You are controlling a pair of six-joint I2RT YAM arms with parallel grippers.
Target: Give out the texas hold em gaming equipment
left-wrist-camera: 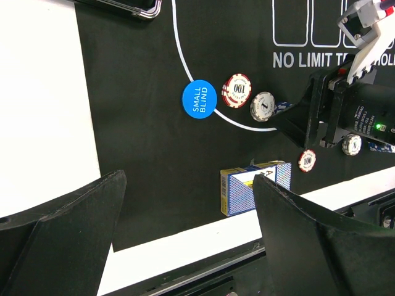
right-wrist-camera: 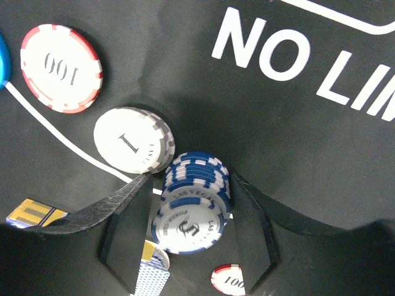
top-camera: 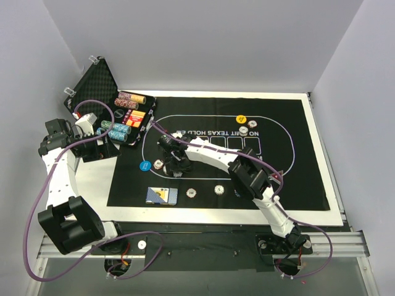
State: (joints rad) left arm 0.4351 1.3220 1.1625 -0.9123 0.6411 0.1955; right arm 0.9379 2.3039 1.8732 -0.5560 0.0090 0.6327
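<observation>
Two right fingers (right-wrist-camera: 126,237) flank a leaning stack of blue chips (right-wrist-camera: 194,206) on the mat (right-wrist-camera: 278,154), beside a white chip (right-wrist-camera: 131,140); gripping or merely touching, I cannot tell. Left fingers (left-wrist-camera: 55,240) hang wide open, empty, beside the case (top-camera: 99,77).

Lab test cell: white partition walls (top-camera: 203,43), aluminium rail (top-camera: 342,237).

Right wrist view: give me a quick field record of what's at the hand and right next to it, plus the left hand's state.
right hand: fingers on either side of the blue chip stack; contact unclear
blue chip stack: on the mat, leaning
nearest neighbour: white chips marked 1, close beside the stack
further out: red 100 chip, flat, apart
left hand: open, empty
</observation>
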